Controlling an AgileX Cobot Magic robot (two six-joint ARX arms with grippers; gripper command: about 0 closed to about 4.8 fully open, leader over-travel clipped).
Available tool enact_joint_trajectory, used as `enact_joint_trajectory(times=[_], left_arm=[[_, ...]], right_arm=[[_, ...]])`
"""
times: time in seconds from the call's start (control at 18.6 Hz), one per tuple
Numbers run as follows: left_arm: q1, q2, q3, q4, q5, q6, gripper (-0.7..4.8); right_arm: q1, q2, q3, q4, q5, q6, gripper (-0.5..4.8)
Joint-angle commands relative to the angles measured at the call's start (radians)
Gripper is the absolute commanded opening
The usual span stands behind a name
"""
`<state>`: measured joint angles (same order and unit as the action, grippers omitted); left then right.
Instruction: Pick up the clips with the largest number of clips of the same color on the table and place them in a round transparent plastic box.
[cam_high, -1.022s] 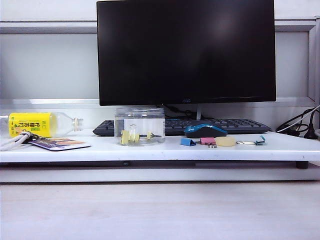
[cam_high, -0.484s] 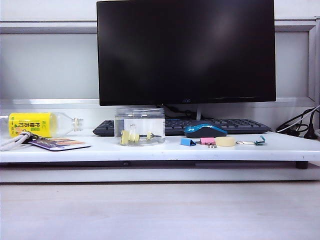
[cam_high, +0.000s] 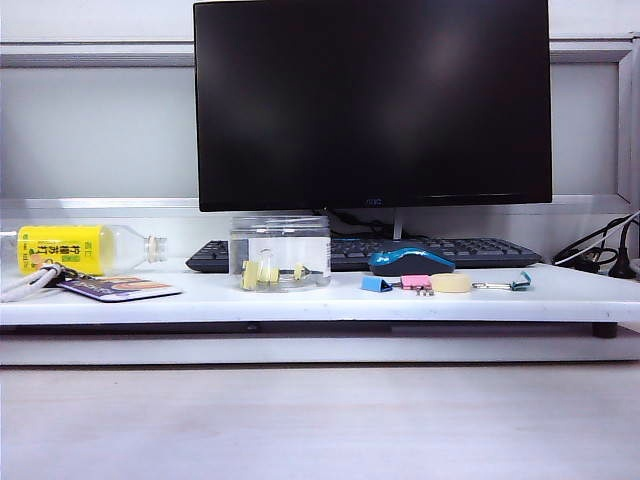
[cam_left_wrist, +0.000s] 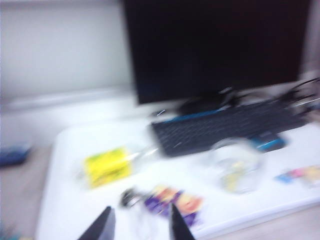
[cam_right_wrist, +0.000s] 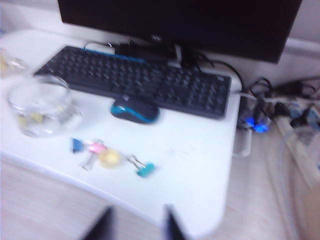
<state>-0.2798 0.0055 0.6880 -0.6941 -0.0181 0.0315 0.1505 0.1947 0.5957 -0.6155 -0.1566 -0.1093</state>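
The round transparent plastic box stands on the white desk board in front of the monitor. The pale-yellow clips lie on its bottom, showing through the wall. The left wrist view, blurred, shows the box with the yellow clips inside; my left gripper hangs open and empty, well short of it, above the board's front left part. In the right wrist view the box is far off to one side. My right gripper is open and empty over the board's front edge. Neither arm shows in the exterior view.
A blue clip, a pink clip, a pale yellow round piece and a teal clip lie in a row right of the box. Behind are a blue mouse, keyboard and monitor. A yellow-labelled bottle and card lie left.
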Motion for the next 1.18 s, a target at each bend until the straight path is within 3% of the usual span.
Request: enact_joint_trajectory(times=[0.05, 0.38, 0.59, 0.7, 0.75, 0.86, 1.18], left_arm=[[0.000, -0.003, -0.058, 0.015, -0.057, -0.003, 1.48], [-0.001, -0.003, -0.132, 0.048, -0.046, -0.013, 1.49], [-0.002, -0.003, -0.160, 0.177, -0.032, -0.033, 1.46], [-0.002, -0.003, -0.201, 0.245, 0.000, -0.033, 0.70], [-0.002, -0.003, -0.237, 0.299, 0.040, -0.040, 0.16], [-0.002, -0.003, -0.296, 0.384, 0.068, -0.077, 0.13], [-0.002, -0.004, -0.476, 0.621, 0.063, -0.069, 0.13]], right_arm=[[0.000, 0.001, -0.034, 0.013, 0.084, 0.004, 1.26], [0.000, -0.005, -0.057, 0.011, 0.088, 0.005, 1.26], [0.001, -0.007, -0.060, 0.099, 0.074, 0.009, 1.25], [0.001, -0.006, -0.060, 0.130, 0.051, 0.008, 1.19], [0.001, -0.006, -0.062, 0.154, 0.037, 0.004, 1.01], [0.000, -0.007, -0.080, 0.201, 0.015, 0.004, 0.78], [0.003, -0.008, -0.223, 0.377, -0.006, 0.045, -0.01]])
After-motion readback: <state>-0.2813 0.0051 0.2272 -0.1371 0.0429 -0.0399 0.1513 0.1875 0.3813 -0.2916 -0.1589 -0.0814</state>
